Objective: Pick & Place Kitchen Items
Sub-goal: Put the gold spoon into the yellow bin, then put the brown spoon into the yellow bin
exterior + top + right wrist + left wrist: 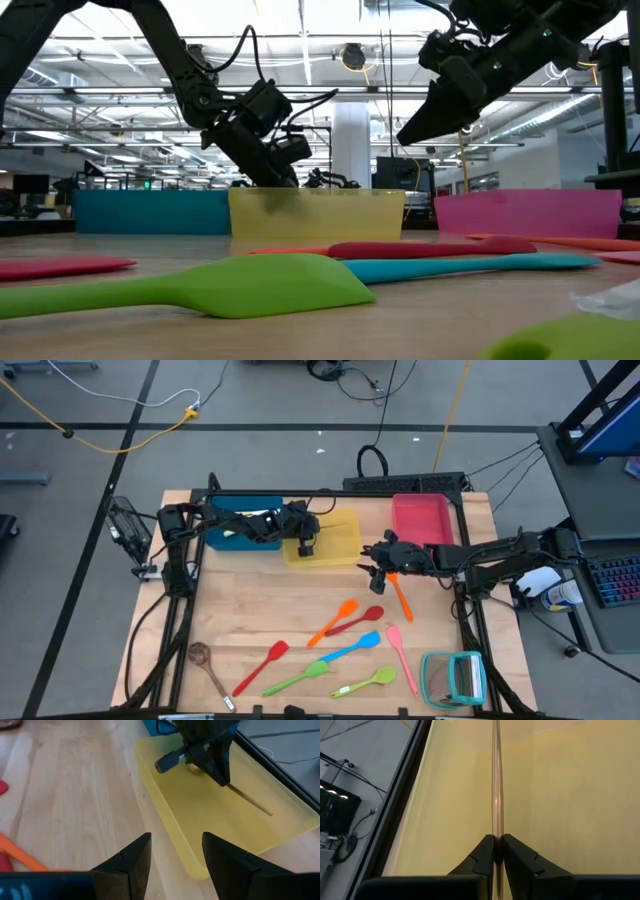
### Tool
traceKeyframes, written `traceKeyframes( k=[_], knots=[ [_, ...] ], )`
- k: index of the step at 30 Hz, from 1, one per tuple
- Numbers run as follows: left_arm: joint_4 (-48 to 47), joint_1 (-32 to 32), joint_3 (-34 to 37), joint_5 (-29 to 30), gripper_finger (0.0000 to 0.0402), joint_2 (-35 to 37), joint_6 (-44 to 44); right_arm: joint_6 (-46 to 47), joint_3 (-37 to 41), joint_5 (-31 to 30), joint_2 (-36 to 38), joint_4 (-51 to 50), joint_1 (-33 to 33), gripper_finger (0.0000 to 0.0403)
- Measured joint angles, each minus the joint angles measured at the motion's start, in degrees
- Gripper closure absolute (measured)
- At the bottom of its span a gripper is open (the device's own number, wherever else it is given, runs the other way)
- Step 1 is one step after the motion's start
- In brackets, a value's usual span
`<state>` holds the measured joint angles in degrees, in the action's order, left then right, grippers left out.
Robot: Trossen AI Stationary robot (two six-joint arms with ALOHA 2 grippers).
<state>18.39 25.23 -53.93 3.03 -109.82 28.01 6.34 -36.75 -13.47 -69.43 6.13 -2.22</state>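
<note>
Utensils: I count eight loose on the table (250,620) front half: orange spatula (333,622), red spoon (355,621), blue spatula (352,650), red spatula (262,666), green spatula (297,678), green spoon (364,682), pink spatula (402,657), wooden spoon (207,665).
Stick: thin wooden handle (496,785), lying in the yellow tray (280,835), far end on the tray floor.
Left gripper (496,851): inside yellow tray, I see fingers pinched narrow on the stick.
Right gripper (172,855): raised above table between yellow tray and pink tray (422,519), jaws wide, holding nothing.
Orange utensil (401,598): on table just under my right gripper.
Blue tray (243,523): left of yellow tray.
Rack (455,678): teal frame, front right corner.
</note>
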Motion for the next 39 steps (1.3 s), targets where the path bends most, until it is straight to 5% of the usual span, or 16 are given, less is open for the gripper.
traceKeyframes(
  k=[9, 18, 28, 39],
  knots=[
    [-0.2, 0.0, 0.0, 0.0, 0.0308, 0.0, -1.3, -3.0, 0.0, 0.0, 0.0, 6.8, 0.0, 0.0234],
    [-0.3, -1.4, 0.0, 0.0, 0.03, 3.9, -5.7, -5.1, 0.0, 0.2, -0.9, 7.4, 0.0, 0.0234],
    [-11.6, -6.1, 0.0, 0.0, 0.03, 23.5, -6.5, -5.2, 0.0, 0.1, -7.6, 11.1, 0.0, 0.0234],
    [-35.0, -16.3, 0.0, 0.0, 0.03, 42.6, -21.6, -11.3, 0.0, 7.7, -10.4, 19.6, 0.8, 0.0213]
  ],
)
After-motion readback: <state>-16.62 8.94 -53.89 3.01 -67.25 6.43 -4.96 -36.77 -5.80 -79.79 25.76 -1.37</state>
